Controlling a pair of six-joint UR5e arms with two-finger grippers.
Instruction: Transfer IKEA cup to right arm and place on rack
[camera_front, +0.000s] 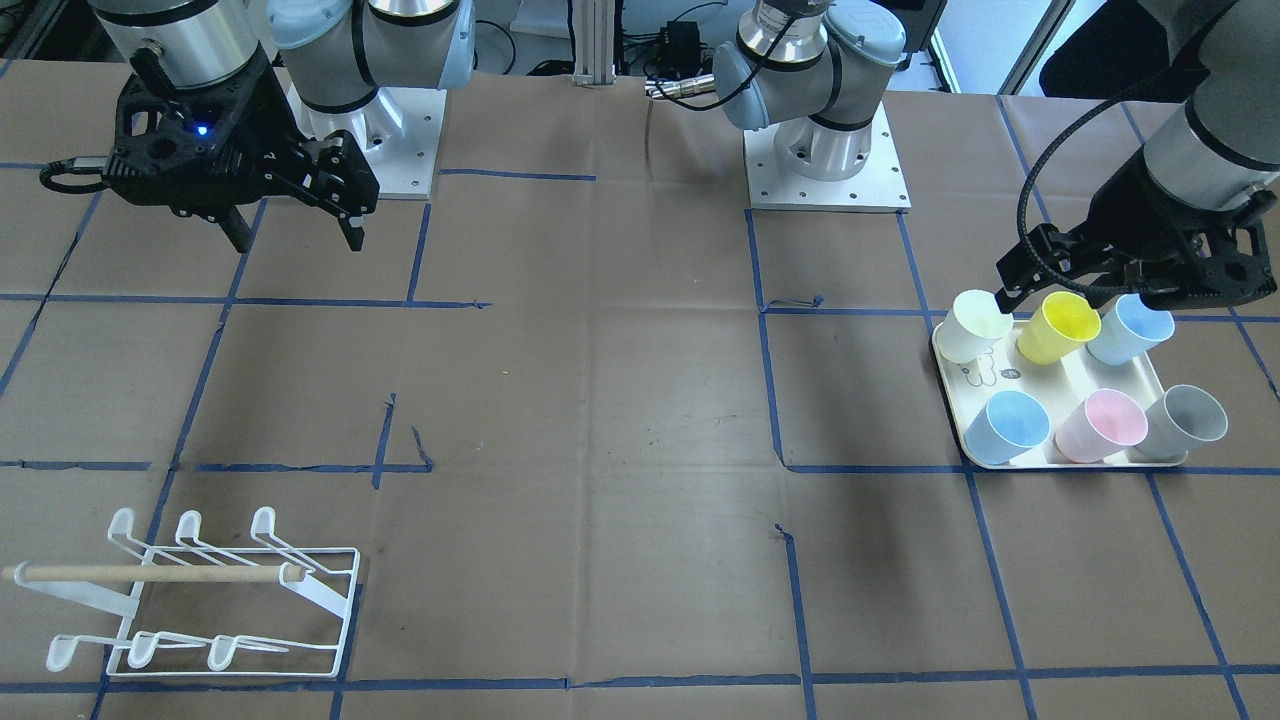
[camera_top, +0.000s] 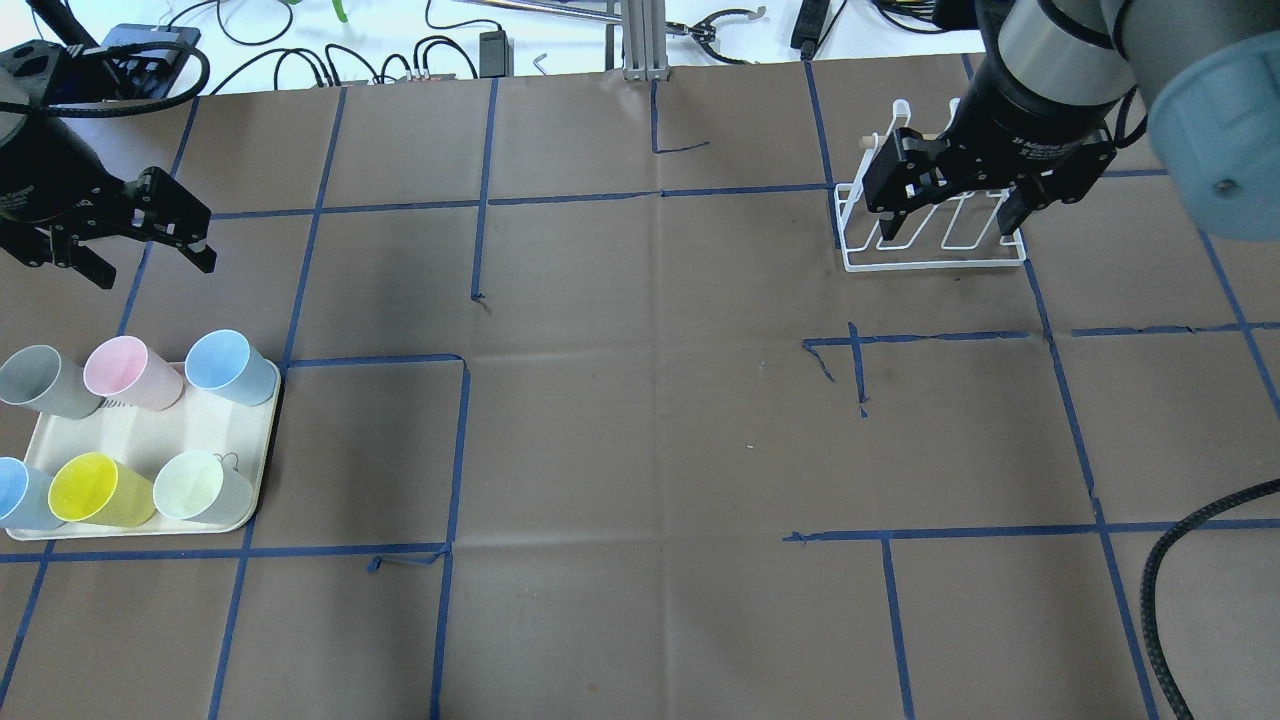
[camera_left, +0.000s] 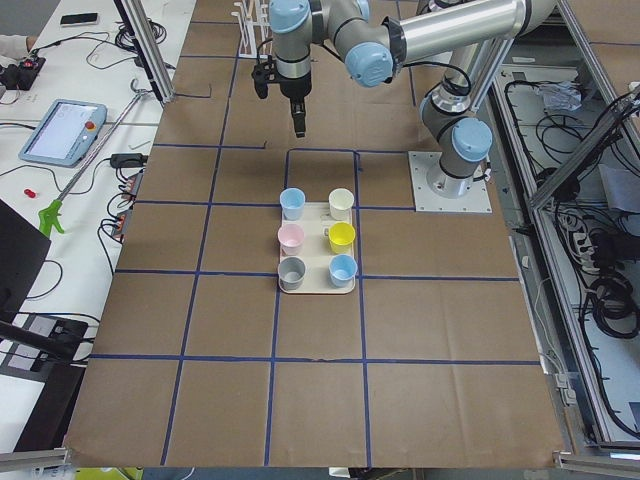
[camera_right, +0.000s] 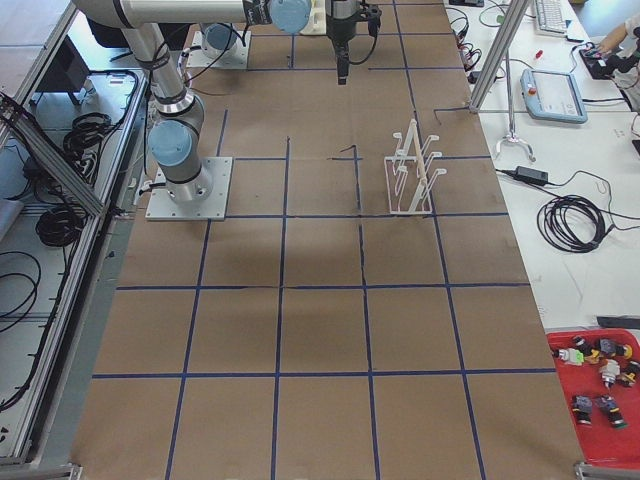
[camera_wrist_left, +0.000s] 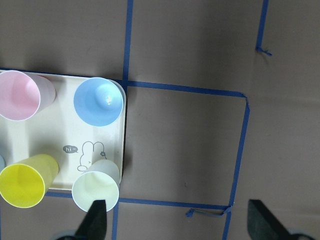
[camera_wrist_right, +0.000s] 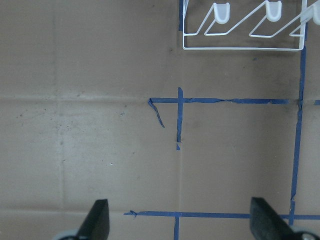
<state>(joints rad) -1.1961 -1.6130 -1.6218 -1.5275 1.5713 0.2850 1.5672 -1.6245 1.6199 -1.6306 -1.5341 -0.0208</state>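
Both arms up and empty-handed, every cup sitting on the tray.

Starting from the robot's left end of the table, the cream tray (camera_top: 205, 430) carries six cups (camera_top: 125, 370) upright in two rows of three: grey, pink and blue in one, blue, yellow and a pale cup (camera_top: 200, 487) in the other. The left gripper (camera_top: 150, 268) hangs high over the brown paper just off the tray's corner by the blue cup next to the pink one, its fingers spread wide with nothing between them. Well apart from the tray, at the table's other end, stands the white wire rack (camera_front: 220, 595) with its wooden dowel (camera_front: 150, 574), no cup on it. The right gripper (camera_top: 950, 232) hovers near the rack, far from the tray, also fully spread and holding nothing.
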